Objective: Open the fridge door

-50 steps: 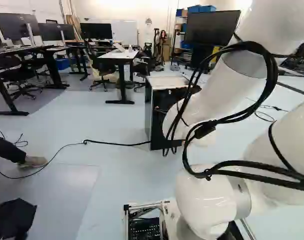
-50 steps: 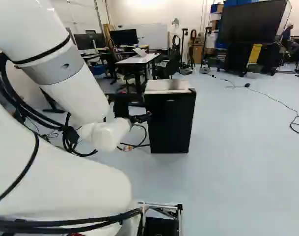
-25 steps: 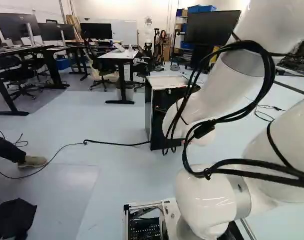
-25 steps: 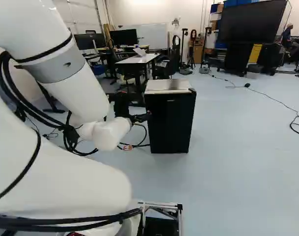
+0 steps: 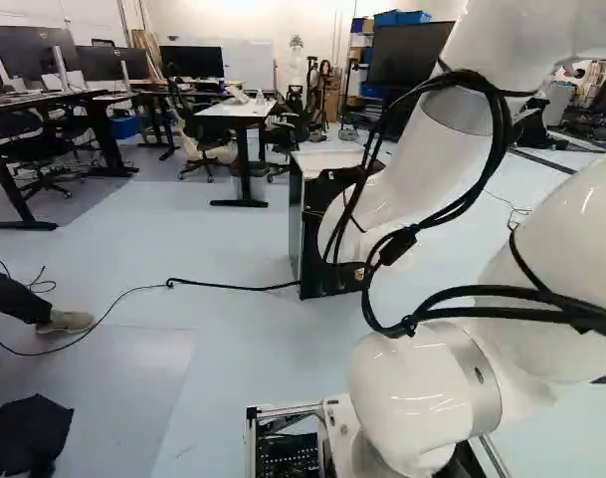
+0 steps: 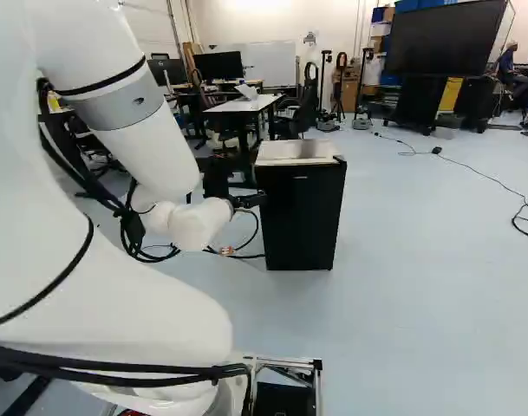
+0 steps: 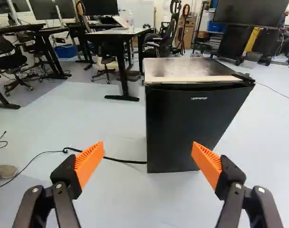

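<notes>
The black gripper (image 6: 253, 200) shows in the right base view, just left of the upper part of the fridge (image 6: 300, 221). From the wrist, the open gripper (image 7: 148, 151) has its orange pads wide apart and nothing held. Ahead of it stands the small black fridge (image 7: 182, 128) with a pale top, its dark front door (image 7: 194, 114) shut against the body. The door's upper edge lies just below the top panel. In the left base view my arm hides much of the fridge (image 5: 297, 224). No finger touches it.
A black cable (image 5: 223, 287) runs over the floor to the fridge. Behind the fridge stand a white-topped desk (image 5: 238, 110) and chairs. A person's shoe (image 5: 66, 322) is at the left. A large screen (image 6: 446, 39) stands farther back.
The arm has shifted leftward in the left base view, its upper part rightward in the right base view. The gripper sits at about the same height beside the fridge. Base and fridge have stayed put.
</notes>
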Robot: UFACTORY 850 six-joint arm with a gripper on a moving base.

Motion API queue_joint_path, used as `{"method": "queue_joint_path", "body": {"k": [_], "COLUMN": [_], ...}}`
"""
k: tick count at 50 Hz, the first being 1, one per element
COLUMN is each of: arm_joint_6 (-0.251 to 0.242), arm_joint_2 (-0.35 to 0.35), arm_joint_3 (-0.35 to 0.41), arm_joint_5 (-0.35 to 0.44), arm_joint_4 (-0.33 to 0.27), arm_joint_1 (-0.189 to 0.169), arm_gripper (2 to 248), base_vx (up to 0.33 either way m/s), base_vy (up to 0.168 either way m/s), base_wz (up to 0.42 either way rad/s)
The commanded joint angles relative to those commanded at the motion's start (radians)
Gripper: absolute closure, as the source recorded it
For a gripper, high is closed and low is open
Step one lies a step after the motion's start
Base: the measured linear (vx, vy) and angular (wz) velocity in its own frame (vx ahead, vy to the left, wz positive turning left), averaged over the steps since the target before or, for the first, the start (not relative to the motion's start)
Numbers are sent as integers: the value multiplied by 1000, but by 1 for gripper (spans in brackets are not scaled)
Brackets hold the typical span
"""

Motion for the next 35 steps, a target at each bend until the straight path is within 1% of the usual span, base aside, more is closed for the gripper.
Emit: {"method": "queue_joint_path", "body": {"k": [11, 35], "arm_joint_6": [0, 0], "arm_joint_2": [-47, -149], "arm_joint_3": [-43, -144], "arm_joint_5": [0, 0], "arm_joint_4": [9, 84], "arm_joint_1": [29, 101], "arm_gripper": [3, 3], "base_vx": [0, 0], "base_vy": [0, 0], "base_wz": [0, 0]}}
